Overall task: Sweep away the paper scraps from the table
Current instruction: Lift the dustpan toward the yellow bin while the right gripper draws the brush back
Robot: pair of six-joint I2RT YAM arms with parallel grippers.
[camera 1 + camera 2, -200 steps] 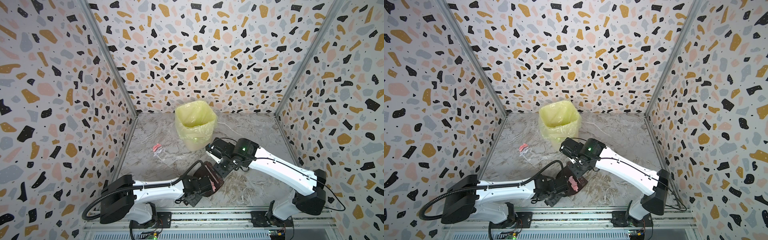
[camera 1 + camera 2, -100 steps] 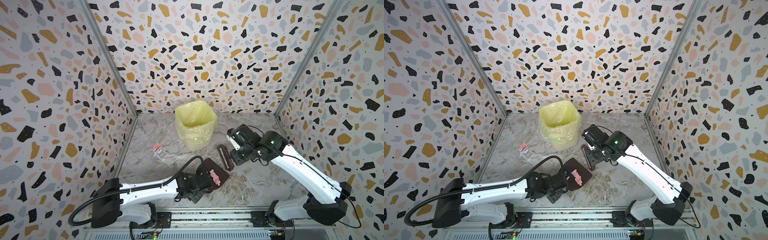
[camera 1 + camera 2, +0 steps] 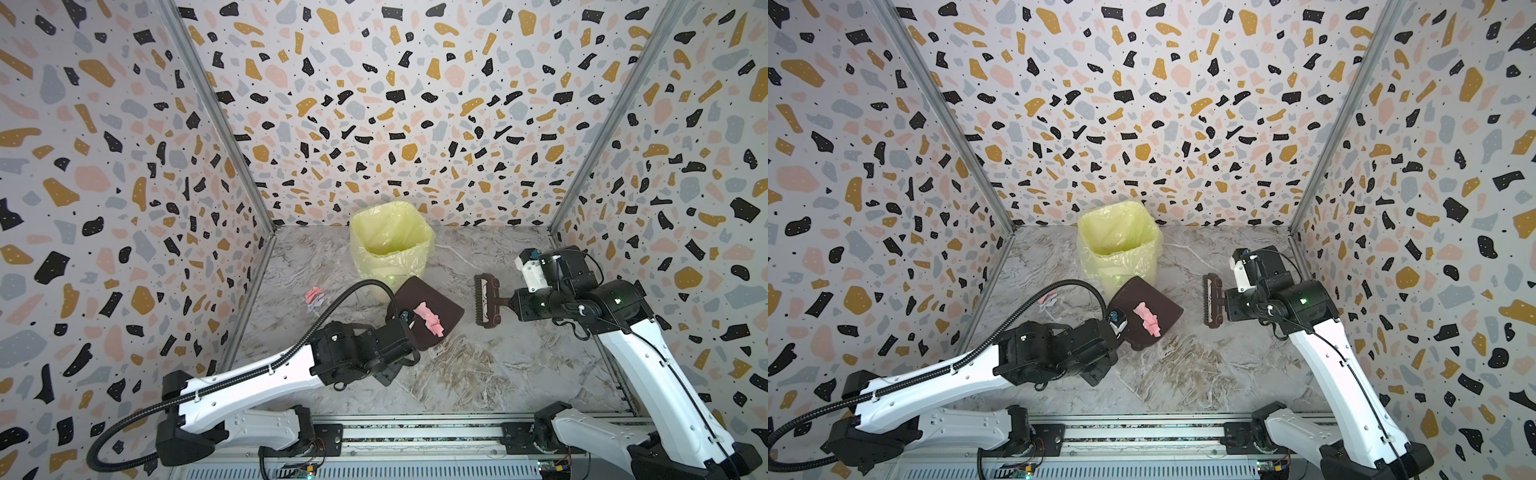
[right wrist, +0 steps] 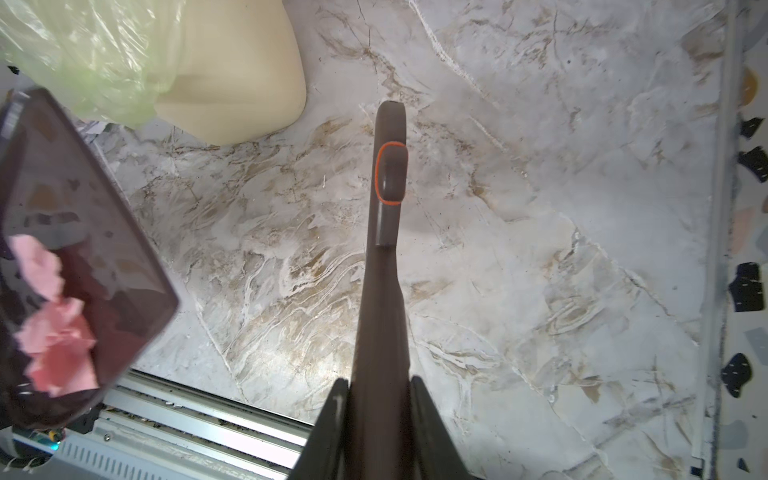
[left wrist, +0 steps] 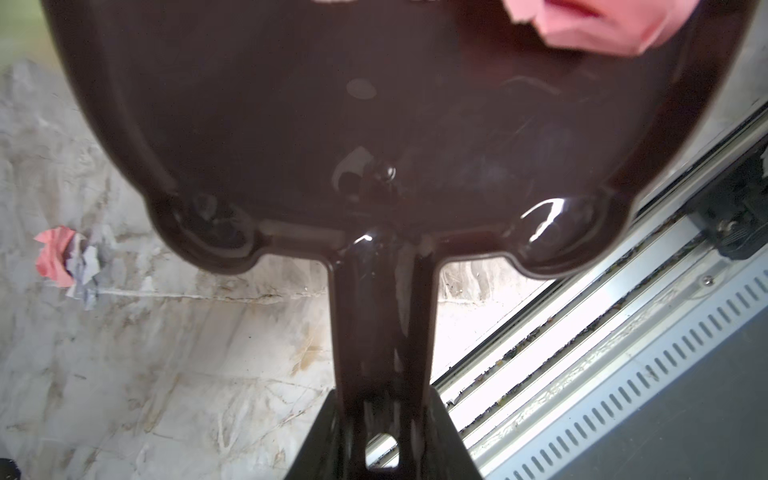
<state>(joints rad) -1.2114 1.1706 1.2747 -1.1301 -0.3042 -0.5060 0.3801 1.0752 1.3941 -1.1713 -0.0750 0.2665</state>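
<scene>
left gripper (image 5: 380, 419) pinches handle of dark brown plastic dustpan (image 3: 419, 291) | right gripper (image 4: 380, 399) pinches brown bristled brush (image 3: 485, 301) | risk: a tilt spills pink crumpled paper scraps (image 3: 430, 319), frame centre

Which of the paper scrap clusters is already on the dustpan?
The all-pink cluster, lying on the dark brown dustpan. The other cluster, pink with lilac bits, lies on the bare table, well to the left of the dustpan and apart from it.
</scene>
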